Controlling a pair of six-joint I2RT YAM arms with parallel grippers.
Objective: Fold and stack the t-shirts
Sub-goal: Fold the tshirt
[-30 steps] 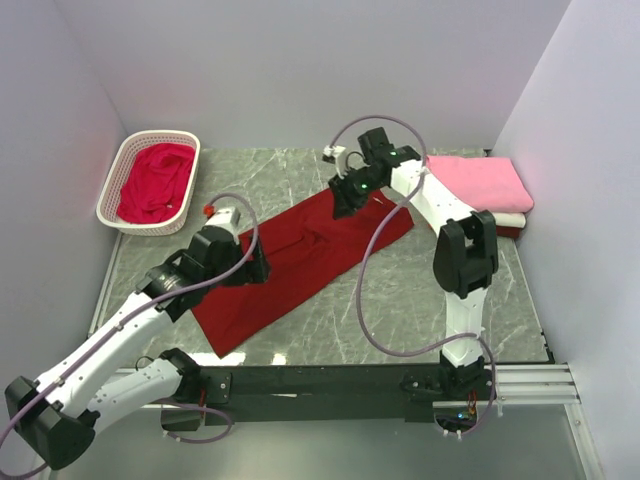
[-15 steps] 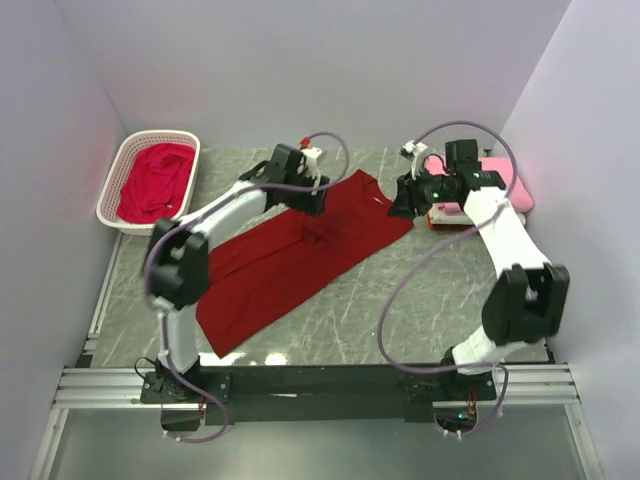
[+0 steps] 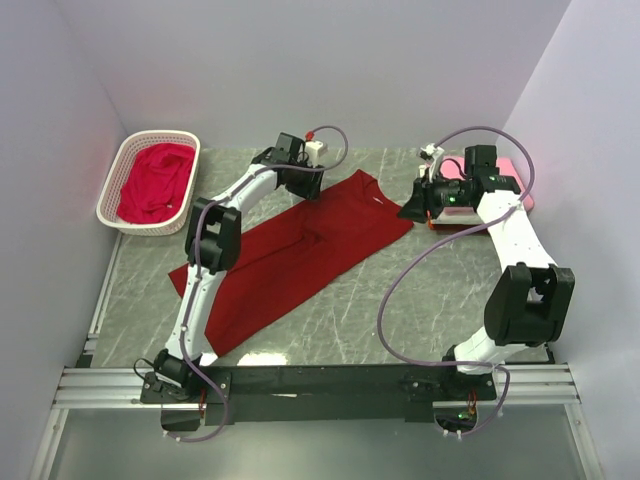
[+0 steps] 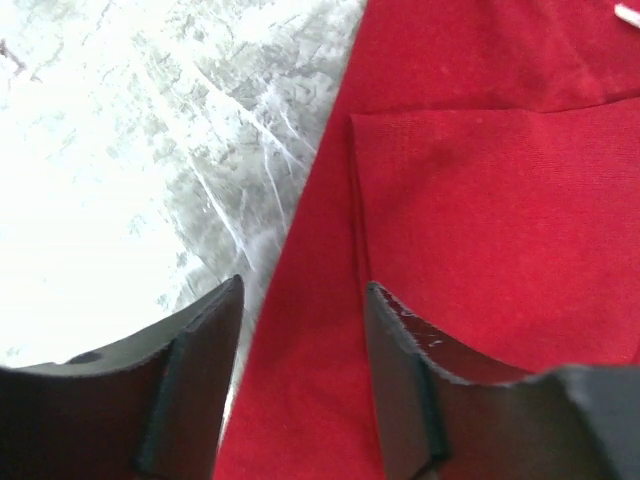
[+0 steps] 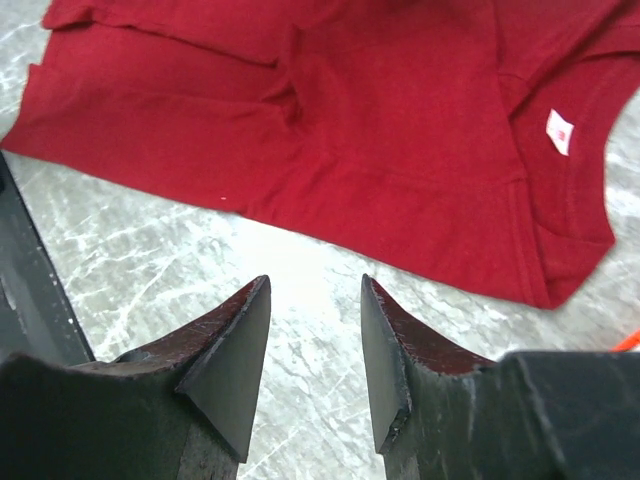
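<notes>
My left pincer hangs low at the upper edge of the dark red t-shirt, fingers apart, one over marble and one over cloth, nothing clamped. My right pincer hovers over bare bench beside the collar, also apart and empty. The shirt lies flat, slanting from lower left to upper centre. The crimson t-shirt sits bundled in the white basket, upper left.
</notes>
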